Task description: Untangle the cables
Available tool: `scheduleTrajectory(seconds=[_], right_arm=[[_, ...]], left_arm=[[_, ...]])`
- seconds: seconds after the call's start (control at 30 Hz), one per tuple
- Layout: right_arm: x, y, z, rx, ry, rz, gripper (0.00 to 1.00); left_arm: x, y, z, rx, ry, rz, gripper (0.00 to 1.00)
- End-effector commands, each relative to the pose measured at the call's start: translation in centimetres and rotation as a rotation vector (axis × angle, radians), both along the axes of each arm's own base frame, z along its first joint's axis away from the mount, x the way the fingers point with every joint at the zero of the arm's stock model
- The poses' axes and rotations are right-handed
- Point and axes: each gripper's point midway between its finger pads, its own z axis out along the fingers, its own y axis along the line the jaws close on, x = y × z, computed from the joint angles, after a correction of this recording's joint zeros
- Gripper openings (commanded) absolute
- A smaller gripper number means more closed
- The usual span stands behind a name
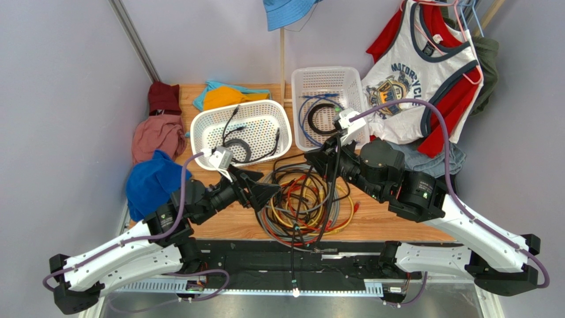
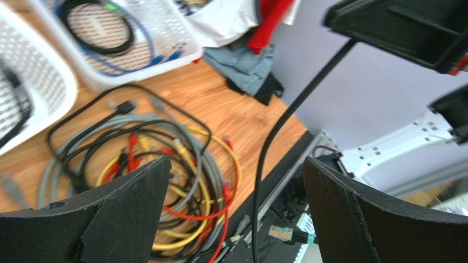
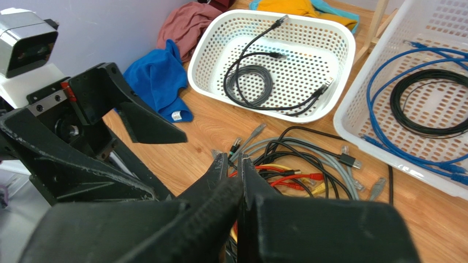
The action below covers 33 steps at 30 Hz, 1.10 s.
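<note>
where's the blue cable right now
In the top view the blue cable lies in the right basket at the back of the table, looped around a black coil.

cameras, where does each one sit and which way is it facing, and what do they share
Top external: above and behind the arms, looking down at the table; both arms show.
Left wrist: on the left arm, facing right across the cable pile; open left gripper frames a hanging black cable.
Right wrist: on the right arm, facing left toward the white basket; right gripper shut on that cable.
Shared: all three see the cable pile.
</note>
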Motion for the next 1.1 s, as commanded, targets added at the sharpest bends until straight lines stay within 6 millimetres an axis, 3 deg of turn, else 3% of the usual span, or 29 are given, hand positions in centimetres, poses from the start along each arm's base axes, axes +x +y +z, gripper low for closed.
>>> scheduleTrajectory(seconds=[0.0,0.1,0.37,0.47,0.53,0.57,0.63,0.67,0.73,0.77,0.83,0.87,1.07], right_arm=[[-1.3,1.0,0.6,0.062,0.042,0.064,0.0],[-1.8,1.6,0.7,0.086,0.065,0.097,0.0],[-2.7,2.5,0.5,0.099,0.098,0.155,0.0],[-2.8,2.6,0.0,0.089,0.106,0.159,0.0],[-2.8,2.6,-0.3,0.082,0.11,0.162,0.0],[-2.8,2.7,-0.4,0.079,0.114,0.161,0.0],[-2.7,2.4,-1.1,0.058,0.122,0.149,0.17],[-2.6,2.3,-1.3,0.052,0.128,0.142,0.39],[-2.4,1.7,-2.2,0.028,0.136,0.112,0.5],[-2.3,1.3,-2.5,0.021,0.138,0.097,0.55],[-2.1,0.4,-3.6,0.002,0.145,0.057,0.6],[-2.1,0.0,-3.9,-0.005,0.146,0.044,0.66],[-1.6,-3.8,-7.4,-0.083,0.176,-0.098,0.69]], left_arm=[[-1.6,-3.4,4.5,-0.118,-0.176,-0.185,0.99],[-2.1,-4.9,5.1,-0.126,-0.214,-0.256,0.99],[-1.1,-7.4,4.7,-0.088,-0.244,-0.284,0.97],[-1.8,-8.3,5.2,-0.102,-0.276,-0.345,0.81],[-2.0,-8.6,5.4,-0.101,-0.284,-0.362,0.51],[-2.0,-8.6,5.7,-0.1,-0.286,-0.365,0.27],[-2.0,-8.4,6.7,-0.106,-0.296,-0.356,0.07],[-1.6,-8.2,6.6,-0.09,-0.281,-0.332,0.0],[-1.2,-7.5,7.7,-0.096,-0.279,-0.29,0.0],[-1.0,-7.3,7.3,-0.075,-0.257,-0.28,0.0],[-0.2,-6.3,8.5,-0.078,-0.247,-0.212,0.0],[0.0,-5.9,8.0,-0.053,-0.225,-0.192,0.0],[2.4,-1.1,10.4,0.004,-0.191,0.048,0.0]])
